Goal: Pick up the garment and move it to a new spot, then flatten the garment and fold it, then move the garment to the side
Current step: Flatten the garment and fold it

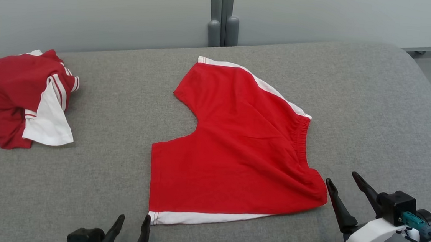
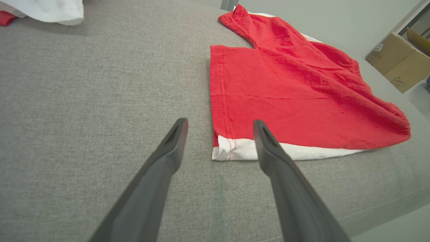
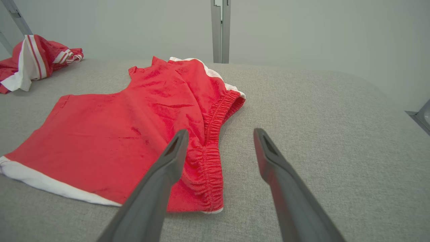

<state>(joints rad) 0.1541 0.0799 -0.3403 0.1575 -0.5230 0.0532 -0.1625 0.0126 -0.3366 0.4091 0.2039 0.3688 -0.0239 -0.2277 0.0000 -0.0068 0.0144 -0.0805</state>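
Note:
Red shorts with white trim lie spread flat on the grey padded surface, waistband toward the right. They appear too in the left wrist view and the right wrist view. My left gripper is open just in front of the near-left leg hem, whose white corner lies between its fingertips. My right gripper is open beside the near end of the elastic waistband, with nothing held.
A second crumpled red and white garment sits at the far left of the surface. A grey post stands against the wall behind. A cardboard box stands off the right side. The surface's front edge runs close to both grippers.

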